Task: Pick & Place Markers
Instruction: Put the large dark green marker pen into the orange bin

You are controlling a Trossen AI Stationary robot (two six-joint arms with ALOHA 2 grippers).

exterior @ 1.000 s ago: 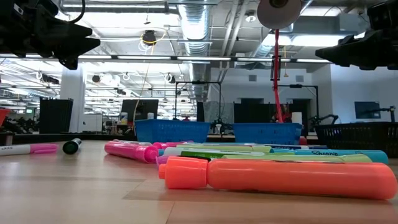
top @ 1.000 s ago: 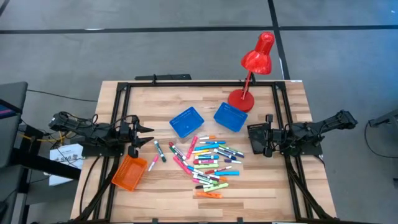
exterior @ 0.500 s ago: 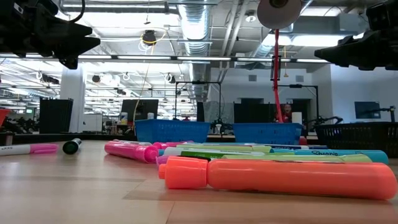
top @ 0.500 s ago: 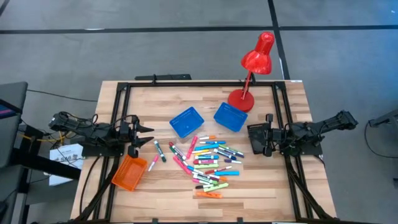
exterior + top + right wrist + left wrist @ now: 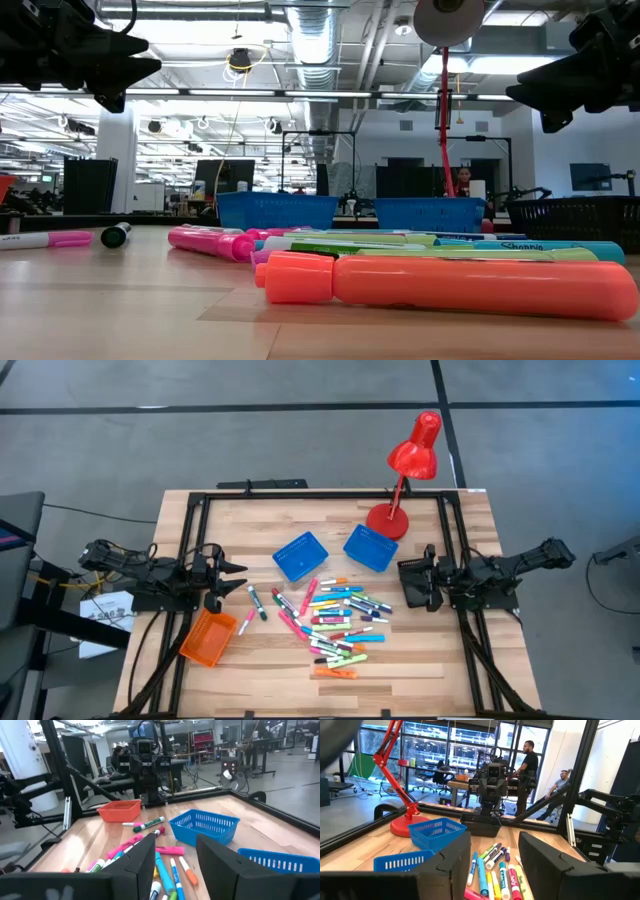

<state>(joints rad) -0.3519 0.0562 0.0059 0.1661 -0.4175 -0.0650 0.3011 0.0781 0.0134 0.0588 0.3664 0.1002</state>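
Your markers lie piled mid-table, below the two blue baskets. Left end effector hovers spread and empty at the left side; right end effector likewise spread, empty, just right of the pile.

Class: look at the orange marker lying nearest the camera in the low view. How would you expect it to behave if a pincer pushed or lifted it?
The orange marker has a round barrel lying flat on the table, so a sideways push would probably roll it. It looks like rigid plastic, likely stiff and light. Its smooth surface may slip.
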